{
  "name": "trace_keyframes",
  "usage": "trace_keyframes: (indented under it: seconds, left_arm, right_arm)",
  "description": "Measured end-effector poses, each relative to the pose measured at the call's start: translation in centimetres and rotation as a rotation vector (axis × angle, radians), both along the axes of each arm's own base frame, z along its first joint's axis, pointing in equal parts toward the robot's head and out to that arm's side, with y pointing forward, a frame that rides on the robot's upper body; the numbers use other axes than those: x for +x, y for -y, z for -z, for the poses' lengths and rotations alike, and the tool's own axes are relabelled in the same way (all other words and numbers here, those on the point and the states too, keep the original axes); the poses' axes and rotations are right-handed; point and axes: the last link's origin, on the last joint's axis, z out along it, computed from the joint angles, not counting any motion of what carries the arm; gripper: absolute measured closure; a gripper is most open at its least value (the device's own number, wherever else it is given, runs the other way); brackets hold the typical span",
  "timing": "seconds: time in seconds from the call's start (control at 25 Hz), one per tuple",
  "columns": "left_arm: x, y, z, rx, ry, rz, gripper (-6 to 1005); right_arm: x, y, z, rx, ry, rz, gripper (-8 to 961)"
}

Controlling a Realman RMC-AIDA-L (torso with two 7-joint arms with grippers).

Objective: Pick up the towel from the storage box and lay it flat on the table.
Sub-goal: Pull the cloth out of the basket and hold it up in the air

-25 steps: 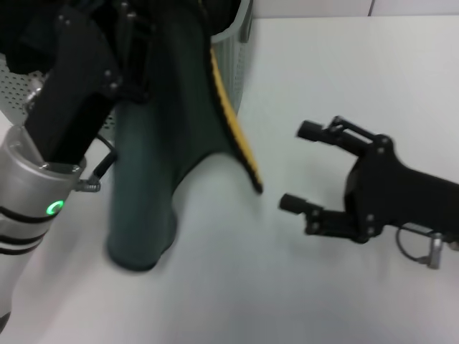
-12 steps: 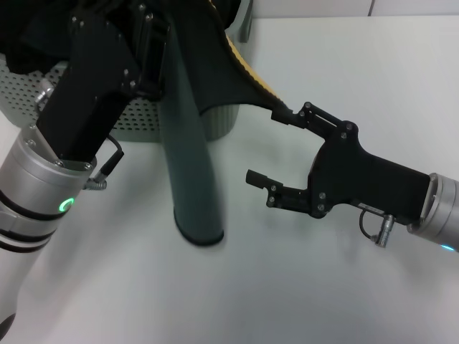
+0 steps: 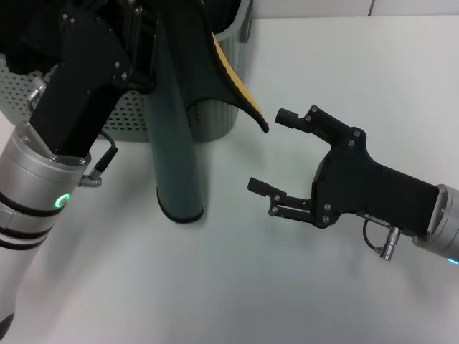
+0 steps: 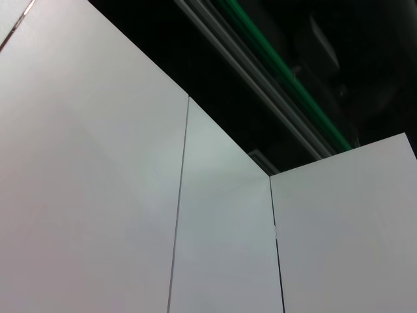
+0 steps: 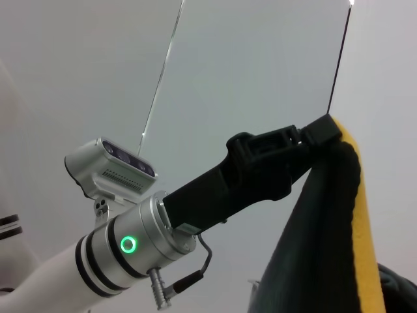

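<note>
Left gripper (image 5: 326,130) pinching dark-green, mustard-backed towel (image 3: 176,143), hanging over white table (image 3: 237,287) before perforated sage box (image 3: 122,118). Right gripper (image 3: 269,154) spread wide, apparently just short of towel corner.

Soft matt cloth for the towel (image 3: 176,129), dark green on one face, mustard yellow on the other, black stitched edging; pale sage-green plastic for the storage box (image 3: 122,115), walls perforated with small dots; smooth white finish on the table (image 3: 229,287), faintly sheened; matt black hard casing on the right gripper (image 3: 269,154) and left gripper (image 5: 313,134); brushed silvery metal, black-banded, on the left arm's wrist section (image 3: 29,186).
</note>
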Motion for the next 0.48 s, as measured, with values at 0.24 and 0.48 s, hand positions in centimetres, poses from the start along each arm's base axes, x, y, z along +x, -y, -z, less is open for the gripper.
trace_keyframes:
  seconds: [0.24, 0.48]
  left_arm:
    - [0.15, -0.25, -0.01, 0.002, -0.002, 0.000, 988]
    - [0.19, -0.37, 0.11, -0.003, -0.008, -0.002, 988]
  right_arm:
    - [-0.20, 0.46, 0.19, 0.025, 0.006, -0.037, 107]
    - [-0.04, -0.19, 0.11, 0.071, 0.003, -0.003, 108]
